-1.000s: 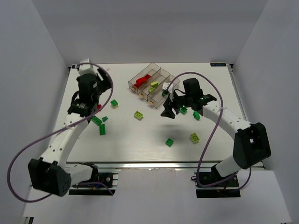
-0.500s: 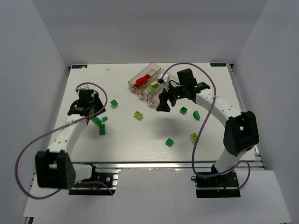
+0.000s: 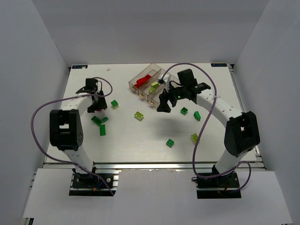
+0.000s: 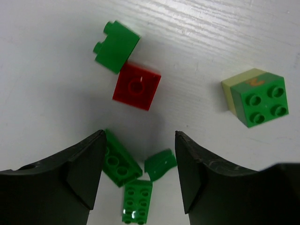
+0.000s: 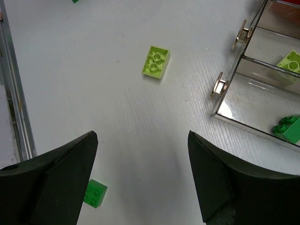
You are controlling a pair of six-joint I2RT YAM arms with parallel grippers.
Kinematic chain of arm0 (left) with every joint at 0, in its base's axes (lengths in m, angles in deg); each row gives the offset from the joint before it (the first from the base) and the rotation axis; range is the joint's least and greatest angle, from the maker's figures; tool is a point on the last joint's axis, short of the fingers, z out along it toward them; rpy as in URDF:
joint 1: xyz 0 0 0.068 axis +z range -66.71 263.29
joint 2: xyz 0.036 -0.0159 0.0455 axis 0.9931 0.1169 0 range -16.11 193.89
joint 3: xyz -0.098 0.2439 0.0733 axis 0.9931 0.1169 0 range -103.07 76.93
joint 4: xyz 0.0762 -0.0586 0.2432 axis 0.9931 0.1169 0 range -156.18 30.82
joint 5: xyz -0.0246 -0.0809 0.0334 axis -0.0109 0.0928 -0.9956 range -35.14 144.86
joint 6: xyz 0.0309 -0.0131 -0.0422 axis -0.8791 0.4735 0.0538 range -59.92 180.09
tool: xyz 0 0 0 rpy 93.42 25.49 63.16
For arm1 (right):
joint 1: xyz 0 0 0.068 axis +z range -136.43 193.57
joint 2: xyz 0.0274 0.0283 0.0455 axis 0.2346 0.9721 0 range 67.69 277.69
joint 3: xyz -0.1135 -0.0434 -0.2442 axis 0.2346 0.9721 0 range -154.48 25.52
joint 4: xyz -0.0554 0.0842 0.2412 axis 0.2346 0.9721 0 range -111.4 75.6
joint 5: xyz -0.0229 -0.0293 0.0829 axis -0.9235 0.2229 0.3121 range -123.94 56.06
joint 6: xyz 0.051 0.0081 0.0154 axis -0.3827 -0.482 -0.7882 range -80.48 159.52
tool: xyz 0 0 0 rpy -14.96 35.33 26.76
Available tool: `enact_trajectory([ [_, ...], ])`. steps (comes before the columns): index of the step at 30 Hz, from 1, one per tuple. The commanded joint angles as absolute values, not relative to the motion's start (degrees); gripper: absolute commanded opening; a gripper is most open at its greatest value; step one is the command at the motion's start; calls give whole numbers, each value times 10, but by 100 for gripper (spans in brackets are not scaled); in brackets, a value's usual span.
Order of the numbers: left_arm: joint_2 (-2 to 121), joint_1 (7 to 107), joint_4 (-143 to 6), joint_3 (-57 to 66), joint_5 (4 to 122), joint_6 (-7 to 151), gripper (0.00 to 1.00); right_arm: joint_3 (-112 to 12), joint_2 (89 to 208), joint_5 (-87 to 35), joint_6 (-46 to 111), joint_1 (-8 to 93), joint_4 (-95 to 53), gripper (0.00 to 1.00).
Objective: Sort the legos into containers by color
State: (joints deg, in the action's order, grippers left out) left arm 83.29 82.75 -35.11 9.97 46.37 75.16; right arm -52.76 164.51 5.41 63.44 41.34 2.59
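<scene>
**Reporter:** How do the legos look at this moment?

**Photographer:** Small, glossy, studded plastic bricks lie scattered on the white wood-grain table (image 3: pixel 131 145). Beneath the left gripper (image 4: pixel 139 140), a flat red square brick (image 4: pixel 137 86) touches a dark green brick (image 4: pixel 116 46) along its upper edge. A green four-stud brick on a pale yellow base (image 4: pixel 257 97) sits apart to the right. Three more dark green pieces (image 4: pixel 137 201) huddle on the table between the black fingers.

**Reporter:** And the containers?

**Photographer:** The joined smoky clear plastic trays (image 3: pixel 151 70) stand slantwise at the far middle of the table, their long narrow compartments side by side. There is a small shiny metal knob (image 5: pixel 219 86) on each tray end in view. The leftmost compartment holds a red piece (image 3: pixel 142 80), and the next holds a lime brick (image 3: pixel 153 85). The right wrist view shows a green brick (image 5: pixel 288 129) in the compartment nearest it.

**Reporter:** The grippers?

**Photographer:** Both have their jaws apart and grip nothing. The left hangs low over the red-and-green cluster. The right gripper (image 5: pixel 142 140) hovers over bare table just beside the tray ends. A loose lime-green brick (image 5: pixel 156 61) lies ahead of it, and a small green brick (image 5: pixel 95 193) lies by one finger.
</scene>
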Motion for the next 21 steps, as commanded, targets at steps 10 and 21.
enact_trajectory([
  [10,950,830,-338,-8,457,676,66,-545,1645,49,630,413,22,82],
  [21,974,832,-343,-16,441,666,68,-550,1652,49,631,412,23,83],
])
